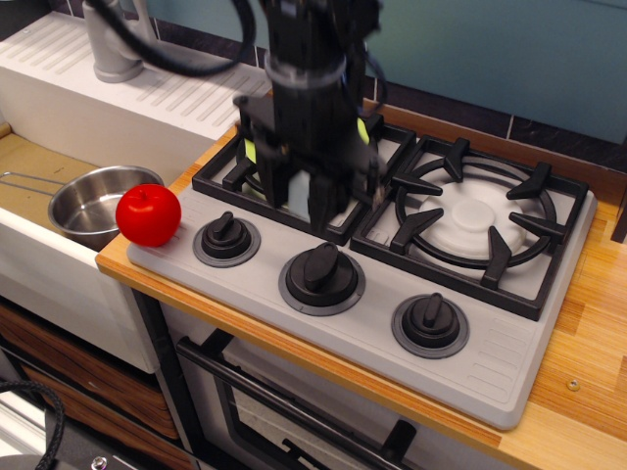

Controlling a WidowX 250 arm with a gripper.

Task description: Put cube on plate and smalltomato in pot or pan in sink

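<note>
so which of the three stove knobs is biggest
The middle knob, directly below the gripper; the left knob and right knob are smaller.

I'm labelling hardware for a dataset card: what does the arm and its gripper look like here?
The arm is matte black, boxy and angular, with thick black cables looping off its upper part. The gripper is black too, with two flat, straight fingers. No markings are legible.
</note>
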